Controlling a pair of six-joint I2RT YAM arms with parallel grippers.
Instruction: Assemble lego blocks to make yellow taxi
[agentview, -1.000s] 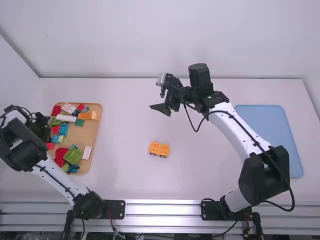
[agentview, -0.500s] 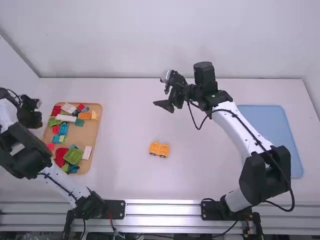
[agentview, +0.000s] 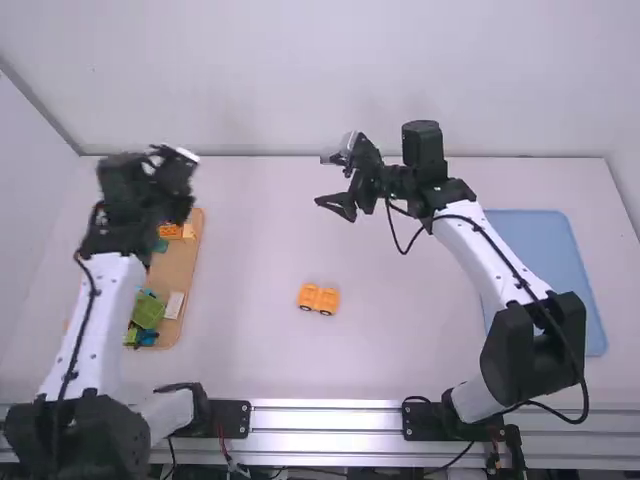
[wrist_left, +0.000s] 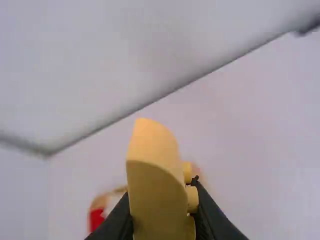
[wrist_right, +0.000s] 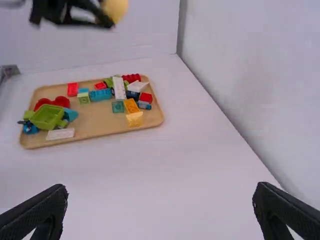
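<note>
Left pincer: closed on one yellow block, held clear of the desk; arm at upper left of the high view, over the tray.
Right pincer: open, unladen; upper middle of the high view, clear of the desk.
Wheeled base, yellow-orange, one: a little below centre of the high view, wheels down on the desk, nothing mounted.
Loose blocks, assorted: in the tray.

Risks, as judged. Yellow block: gripped with its studs facing sideways, beside one finger; if lowered without a turn, its underside would miss the base's studs. Grip bearing on studs and a curved face: may slip or twist under pressing force. Wheeled base: free to roll or slide if the block lands off-centre, the right pincer not bracing it. Both arms meeting over the base: possible knock.

Orientation. Wheeled base: long axis roughly left to right in the high view, right end dipping slightly towards the lower edge; front not distinguishable from rear. Yellow block: long axis roughly along the left pincer's fingers, rounded end projecting beyond the tips.
</note>
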